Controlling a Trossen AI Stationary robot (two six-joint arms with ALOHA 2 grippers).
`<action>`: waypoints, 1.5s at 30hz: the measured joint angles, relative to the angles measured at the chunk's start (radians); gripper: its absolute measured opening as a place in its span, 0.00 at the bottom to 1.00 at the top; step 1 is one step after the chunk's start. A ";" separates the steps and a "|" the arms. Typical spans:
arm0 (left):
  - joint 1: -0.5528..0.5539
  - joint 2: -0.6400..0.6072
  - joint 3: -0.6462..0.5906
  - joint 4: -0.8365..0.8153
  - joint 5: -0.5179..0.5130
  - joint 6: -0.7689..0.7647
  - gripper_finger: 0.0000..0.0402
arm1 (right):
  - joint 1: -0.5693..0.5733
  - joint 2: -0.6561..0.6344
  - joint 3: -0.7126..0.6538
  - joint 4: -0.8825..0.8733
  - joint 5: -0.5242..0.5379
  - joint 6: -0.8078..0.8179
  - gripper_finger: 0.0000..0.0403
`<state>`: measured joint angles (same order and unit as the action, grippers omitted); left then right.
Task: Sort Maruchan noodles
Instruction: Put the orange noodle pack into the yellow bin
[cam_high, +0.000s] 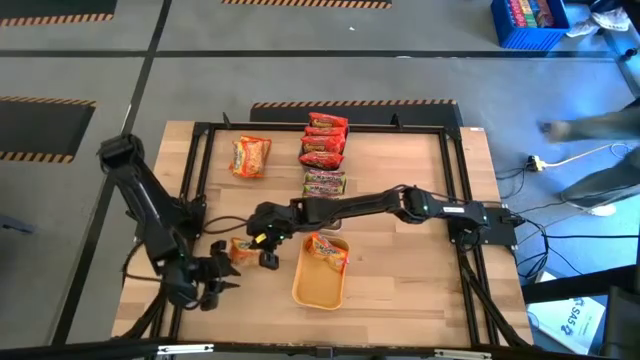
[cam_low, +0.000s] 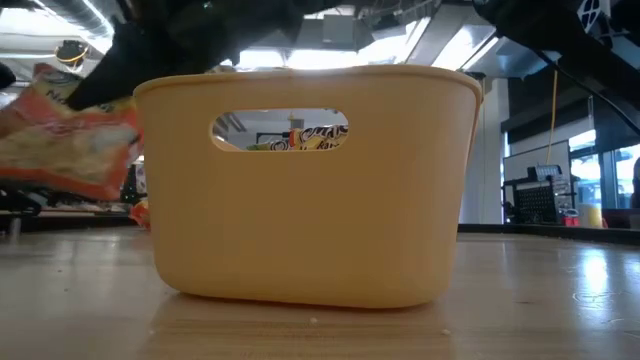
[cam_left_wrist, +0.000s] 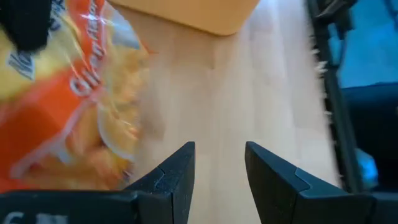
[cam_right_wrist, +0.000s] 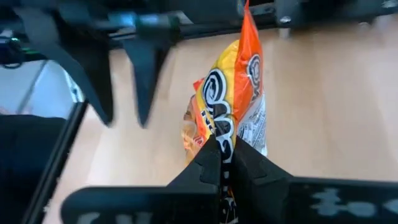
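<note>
Beside the orange-yellow tray (cam_high: 320, 285), right hand (cam_right_wrist: 225, 149) clamped on an orange noodle packet (cam_right_wrist: 233, 87); left hand (cam_left_wrist: 219, 163) parted, empty.

Light wooden plank tabletop (cam_high: 400, 270) framed by black metal rails (cam_high: 330, 128). Grey concrete floor (cam_high: 250, 50) is seen around it, marked with black-and-orange hazard stripes (cam_high: 350, 102) and dark seam lines. A blue plastic crate (cam_high: 530, 25) with coloured contents is set at the far right corner. White and dark cables (cam_high: 560, 160) are strewn on the floor right of the table. In the low view, bright ceiling lights (cam_low: 330, 30), large windows (cam_low: 600, 170) and a desk with dark monitors (cam_low: 540, 195) are visible.
</note>
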<state>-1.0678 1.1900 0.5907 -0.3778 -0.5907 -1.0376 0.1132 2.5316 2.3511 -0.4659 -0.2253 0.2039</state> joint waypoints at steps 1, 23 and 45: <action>-0.009 -0.023 0.000 -0.008 0.001 -0.001 0.34 | 0.004 -0.018 -0.015 -0.011 0.012 -0.003 0.00; -0.065 -0.196 0.001 0.001 -0.280 0.105 0.34 | 0.261 -0.299 -0.020 -0.630 0.424 0.075 0.00; 0.016 -0.195 0.002 0.009 -0.280 0.104 0.34 | 0.413 -0.435 -0.361 -0.548 0.688 0.292 0.00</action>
<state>-1.0521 0.9947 0.5922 -0.3692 -0.8709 -0.9333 0.5259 2.0962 1.9904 -1.0141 0.4624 0.4960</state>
